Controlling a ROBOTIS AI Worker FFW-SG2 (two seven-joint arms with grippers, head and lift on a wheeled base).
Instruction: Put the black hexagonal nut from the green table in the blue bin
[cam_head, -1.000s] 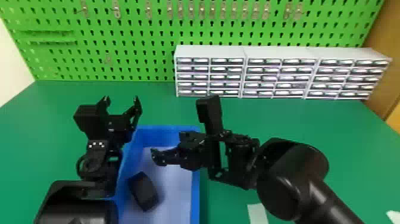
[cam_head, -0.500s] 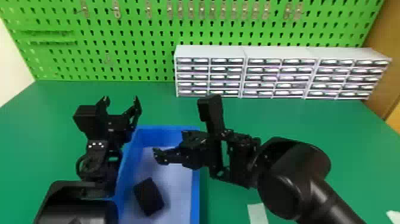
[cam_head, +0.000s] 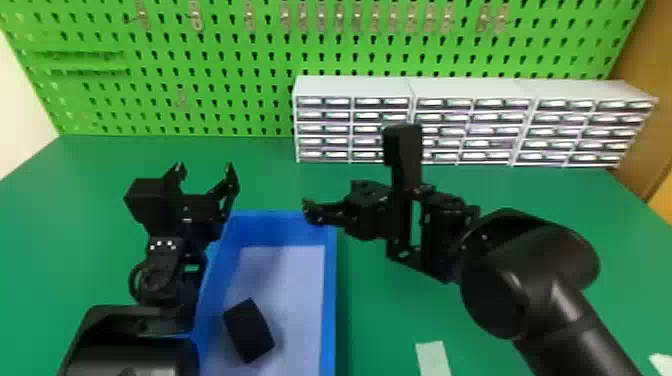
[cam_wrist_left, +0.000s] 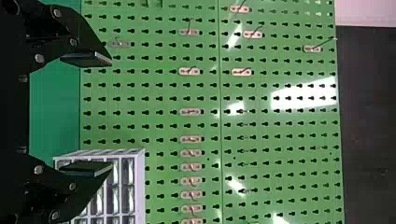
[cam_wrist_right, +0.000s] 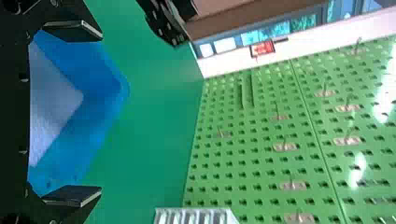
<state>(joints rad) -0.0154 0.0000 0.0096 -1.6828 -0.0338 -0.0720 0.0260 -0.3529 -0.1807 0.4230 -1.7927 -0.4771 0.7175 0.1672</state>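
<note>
Behind the green tabletop (cam_head: 390, 315) stand a pegboard (cam_head: 230, 65) and drawer units (cam_head: 475, 90). The blue bin (cam_head: 328, 300) holds the black hexagonal nut (cam_head: 249, 331). Left gripper (cam_head: 205, 168) and right gripper (cam_head: 312, 211) have empty, spread fingers.

Smooth, matt blue bin (cam_head: 329, 300).

I'm looking at a workshop bench: a green pegboard (cam_head: 240, 70) with metal hooks (cam_head: 196, 17) stands behind the green tabletop (cam_head: 390, 320). Small-parts drawers (cam_head: 350, 87) line its back edge.
</note>
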